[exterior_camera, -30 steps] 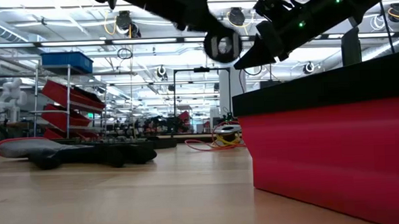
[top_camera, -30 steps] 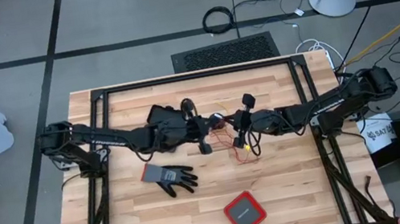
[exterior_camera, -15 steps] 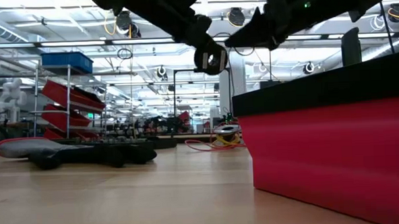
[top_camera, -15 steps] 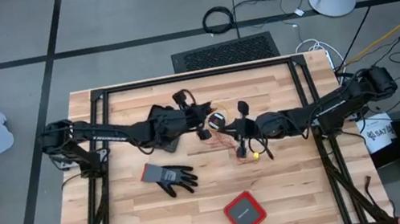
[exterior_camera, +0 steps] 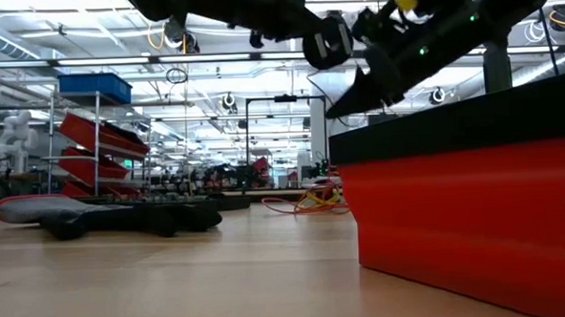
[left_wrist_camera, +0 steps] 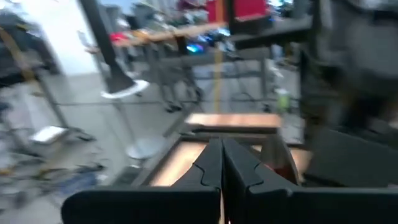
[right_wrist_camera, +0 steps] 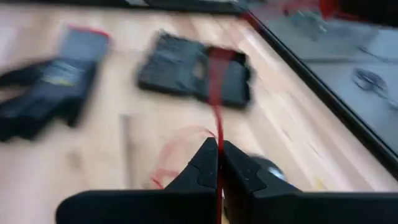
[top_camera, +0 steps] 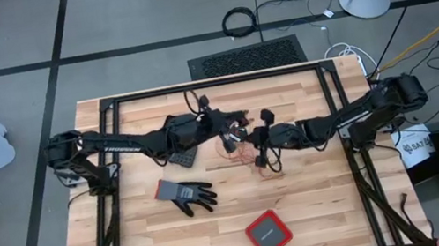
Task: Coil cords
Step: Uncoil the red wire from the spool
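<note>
At table centre, the right gripper (right_wrist_camera: pixel 217 163) was clamped on the red cord (right_wrist_camera: pixel 214 93); the left gripper (left_wrist_camera: pixel 222 163) was closed above it. Coiling appeared underway; next, loop the yellow cord (top_camera: pixel 263 158) beneath.

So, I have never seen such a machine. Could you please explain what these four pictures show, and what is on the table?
It is a robot with two dark arms working at a wooden table. One picture looks straight down from above, one looks level across the table top, and two come from small cameras on the arms' wrists.

On the table lie a grey and black glove, a red box, a flat black case, and thin red and yellow wires near the middle.

Both arms meet over those wires. The right hand is shut on the red wire, which runs up from between its fingers. The left hand is shut too; whether it holds anything does not show.
</note>
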`<control>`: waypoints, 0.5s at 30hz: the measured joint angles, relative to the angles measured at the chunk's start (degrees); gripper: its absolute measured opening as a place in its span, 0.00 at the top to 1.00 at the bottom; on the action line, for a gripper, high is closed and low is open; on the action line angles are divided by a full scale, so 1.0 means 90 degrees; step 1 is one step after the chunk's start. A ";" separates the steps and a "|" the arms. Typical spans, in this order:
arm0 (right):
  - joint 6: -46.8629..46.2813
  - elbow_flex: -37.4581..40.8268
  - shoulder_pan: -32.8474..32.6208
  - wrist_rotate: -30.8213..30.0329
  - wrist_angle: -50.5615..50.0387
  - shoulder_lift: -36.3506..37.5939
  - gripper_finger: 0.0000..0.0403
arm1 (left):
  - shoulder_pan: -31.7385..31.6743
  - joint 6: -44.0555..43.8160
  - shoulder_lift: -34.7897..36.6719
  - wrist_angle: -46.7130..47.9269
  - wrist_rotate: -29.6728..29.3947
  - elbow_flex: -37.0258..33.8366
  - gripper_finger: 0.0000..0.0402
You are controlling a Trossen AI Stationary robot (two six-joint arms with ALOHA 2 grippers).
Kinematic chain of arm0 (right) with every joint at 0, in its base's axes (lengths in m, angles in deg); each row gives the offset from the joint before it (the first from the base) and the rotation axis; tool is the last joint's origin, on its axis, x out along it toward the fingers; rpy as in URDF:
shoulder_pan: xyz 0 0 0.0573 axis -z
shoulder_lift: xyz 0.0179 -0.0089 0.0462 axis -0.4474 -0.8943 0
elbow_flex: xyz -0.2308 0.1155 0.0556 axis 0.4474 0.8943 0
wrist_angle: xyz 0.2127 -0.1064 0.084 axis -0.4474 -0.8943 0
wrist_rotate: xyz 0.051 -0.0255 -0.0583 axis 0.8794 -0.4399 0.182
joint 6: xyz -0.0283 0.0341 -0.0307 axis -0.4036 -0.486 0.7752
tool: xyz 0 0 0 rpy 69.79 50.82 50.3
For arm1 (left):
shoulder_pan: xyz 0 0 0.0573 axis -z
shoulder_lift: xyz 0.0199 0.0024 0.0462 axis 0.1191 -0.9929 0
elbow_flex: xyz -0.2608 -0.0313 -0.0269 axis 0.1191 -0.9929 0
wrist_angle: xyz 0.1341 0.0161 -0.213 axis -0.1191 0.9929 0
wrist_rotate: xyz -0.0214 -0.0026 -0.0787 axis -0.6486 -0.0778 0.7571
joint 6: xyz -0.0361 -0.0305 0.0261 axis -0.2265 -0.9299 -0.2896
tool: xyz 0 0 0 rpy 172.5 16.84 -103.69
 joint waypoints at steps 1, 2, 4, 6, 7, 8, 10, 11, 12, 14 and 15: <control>-0.0028 0.0005 0.0056 -0.0097 -0.0143 0.0068 1.00 | -0.0009 -0.0019 0.0010 0.0222 0.0193 0.0000 1.00; -0.0058 0.0000 0.0096 -0.0180 -0.0293 0.0158 1.00 | -0.0008 -0.0009 0.0039 0.0512 0.0320 0.0000 1.00; -0.0067 0.0001 0.0158 -0.0375 -0.0672 0.0371 1.00 | -0.0002 0.0093 0.0089 0.1028 0.0364 0.0000 1.00; -0.0097 0.0001 0.0195 -0.0541 -0.1014 0.0593 1.00 | 0.0000 0.0307 0.0166 0.1604 0.0360 0.0000 1.00; -0.0123 0.0001 0.0207 -0.0635 -0.1141 0.0708 1.00 | -0.0003 0.0402 0.0194 0.1782 0.0354 0.0000 1.00; -0.0147 0.0001 0.0220 -0.0681 -0.1270 0.0833 1.00 | -0.0003 0.0506 0.0242 0.2036 0.0334 0.0000 1.00; -0.0211 0.0001 0.0222 -0.0711 -0.1457 0.1068 1.00 | 0.0006 0.0738 0.0300 0.2371 0.0106 -0.0001 1.00; -0.0214 0.0001 0.0222 -0.0715 -0.1468 0.1155 1.00 | 0.0029 0.0873 0.0341 0.2570 -0.0090 0.0002 1.00; -0.0206 0.0001 0.0202 -0.0697 -0.1469 0.1239 1.00 | 0.0051 0.1022 0.0362 0.2791 -0.0336 0.0001 1.00; -0.0170 0.0001 0.0092 -0.0672 -0.1408 0.1357 1.00 | 0.0092 0.1292 0.0367 0.3007 -0.0785 0.0000 1.00; -0.0090 0.0001 0.0021 -0.0659 -0.1351 0.1396 1.00 | 0.0110 0.1405 0.0367 0.3177 -0.0983 0.0000 1.00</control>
